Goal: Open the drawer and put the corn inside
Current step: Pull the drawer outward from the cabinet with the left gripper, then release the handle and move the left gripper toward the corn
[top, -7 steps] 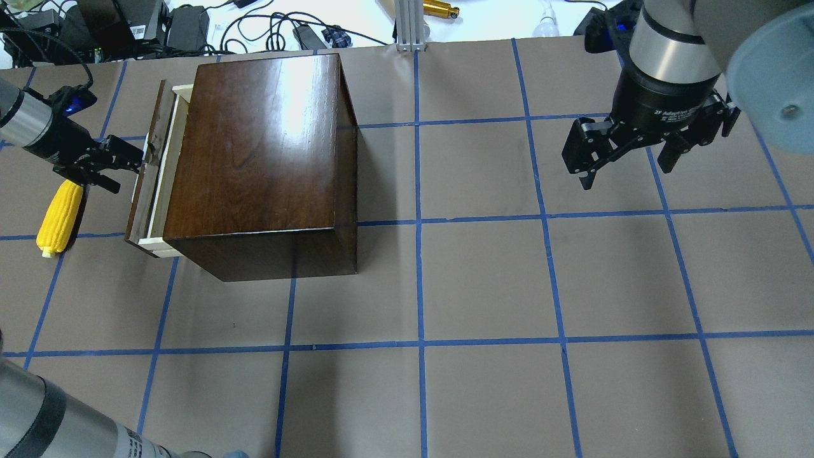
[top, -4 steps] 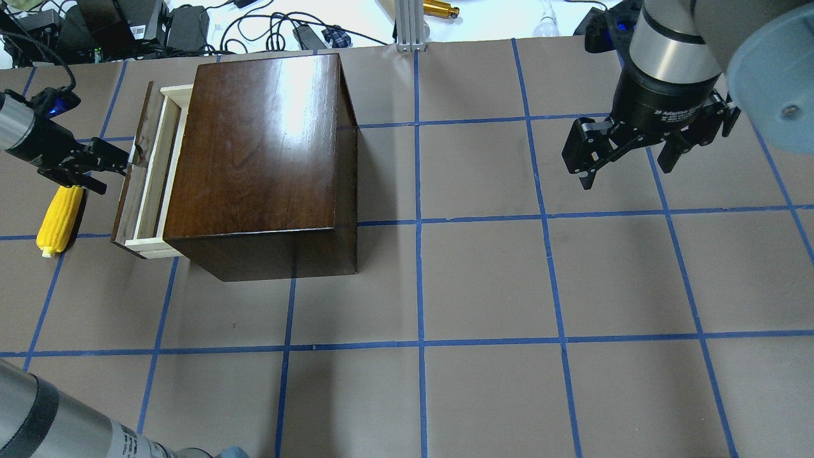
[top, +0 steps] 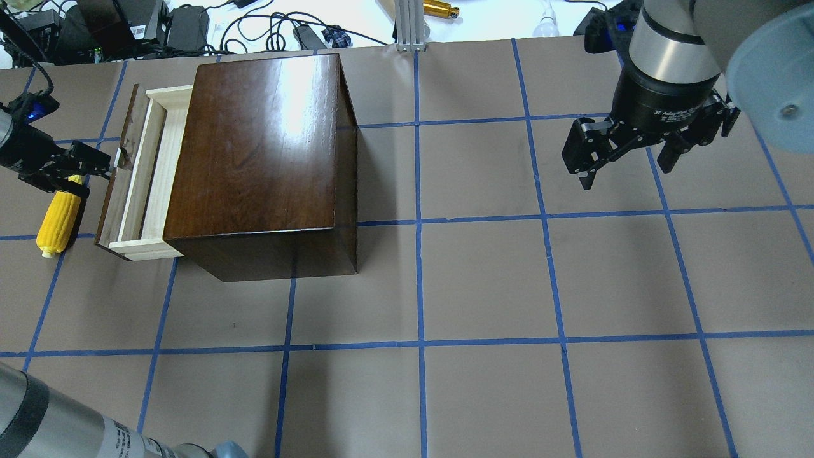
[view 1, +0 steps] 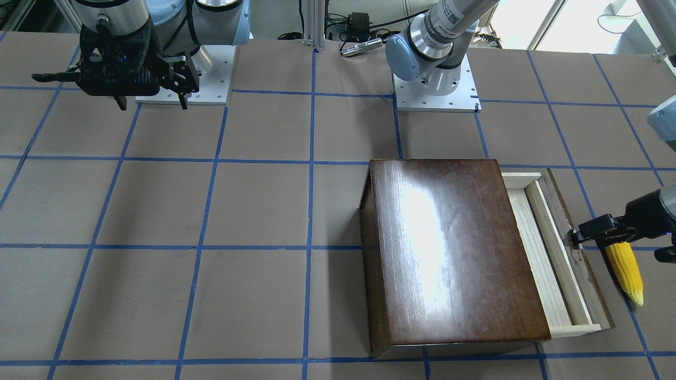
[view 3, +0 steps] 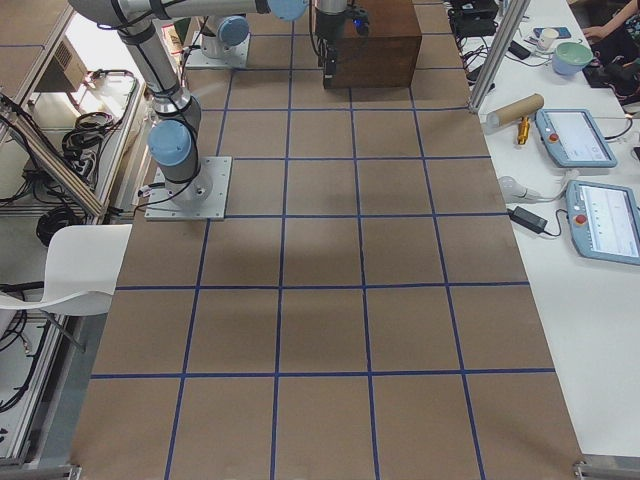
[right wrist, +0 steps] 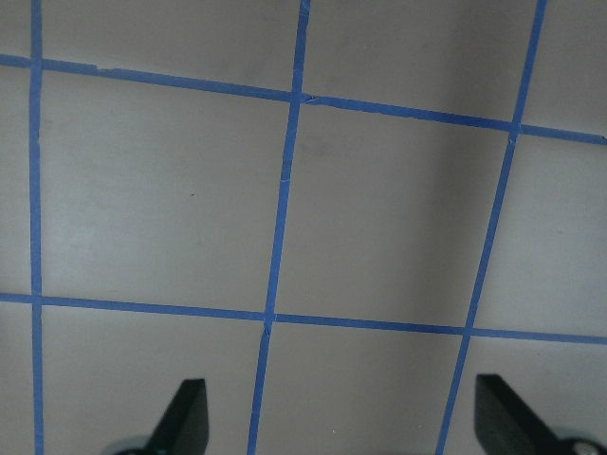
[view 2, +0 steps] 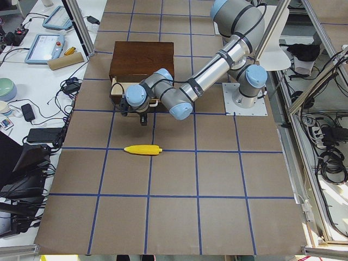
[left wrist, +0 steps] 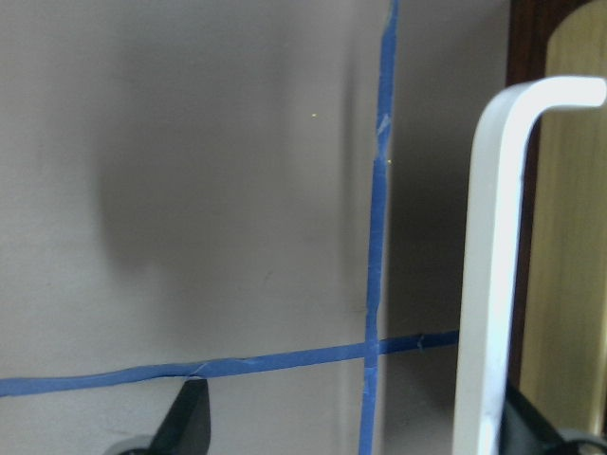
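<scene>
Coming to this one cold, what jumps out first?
The glossy dark box at overhead left, its pale drawer partly out with the left tool at its front. A bright yellow corn lies on the table beside that tool; the right tool hangs open far right.

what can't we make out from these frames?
Corn: thick end covered by the left gripper in the overhead and front-facing views.
Drawer: rear part hidden under the box top in every view.
Handle: blurred in the left wrist view; finger contact unclear.
Exterior right: drawer and corn hidden beyond the box at the top edge.
</scene>
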Robot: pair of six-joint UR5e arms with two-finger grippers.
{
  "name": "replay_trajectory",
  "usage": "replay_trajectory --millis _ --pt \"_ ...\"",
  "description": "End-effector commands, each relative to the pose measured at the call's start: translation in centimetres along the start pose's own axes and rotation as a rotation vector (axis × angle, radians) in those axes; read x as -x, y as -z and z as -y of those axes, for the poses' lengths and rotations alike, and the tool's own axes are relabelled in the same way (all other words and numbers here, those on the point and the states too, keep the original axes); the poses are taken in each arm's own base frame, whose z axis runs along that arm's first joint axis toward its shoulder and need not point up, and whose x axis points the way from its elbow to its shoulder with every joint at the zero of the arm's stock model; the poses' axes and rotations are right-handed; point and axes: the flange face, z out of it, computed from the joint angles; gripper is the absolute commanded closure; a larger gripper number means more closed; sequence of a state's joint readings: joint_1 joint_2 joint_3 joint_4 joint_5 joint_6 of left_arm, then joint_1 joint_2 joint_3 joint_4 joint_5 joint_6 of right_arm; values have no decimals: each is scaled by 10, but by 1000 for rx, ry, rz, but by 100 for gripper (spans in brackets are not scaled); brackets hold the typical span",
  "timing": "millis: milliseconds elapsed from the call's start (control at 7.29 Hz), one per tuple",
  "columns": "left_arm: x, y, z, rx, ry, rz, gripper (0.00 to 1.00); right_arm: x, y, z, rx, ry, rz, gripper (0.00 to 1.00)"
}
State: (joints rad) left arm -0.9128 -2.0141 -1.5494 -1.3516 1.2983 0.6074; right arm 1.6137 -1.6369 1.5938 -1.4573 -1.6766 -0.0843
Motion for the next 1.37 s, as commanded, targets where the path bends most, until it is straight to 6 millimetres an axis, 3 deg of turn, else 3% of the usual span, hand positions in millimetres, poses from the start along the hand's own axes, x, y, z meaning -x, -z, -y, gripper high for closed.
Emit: replay_trajectory --millis 0,411,685,823,1234 --pt "7 2 -3 -3 12 -1 0 0 1 -1 -1 0 0 0" --pt "2 12 -5 -17 12 8 0 0 0 0 0 0 0 0" --pt "-11 42 -2 -42 -8 53 0 0 0 0 0 0 0 0" --pt "-9 61 0 -24 -19 142 0 0 1 -1 -1 0 0 0" --pt "20 58 13 5 -122 250 0 0 1 -1 -1 0 0 0"
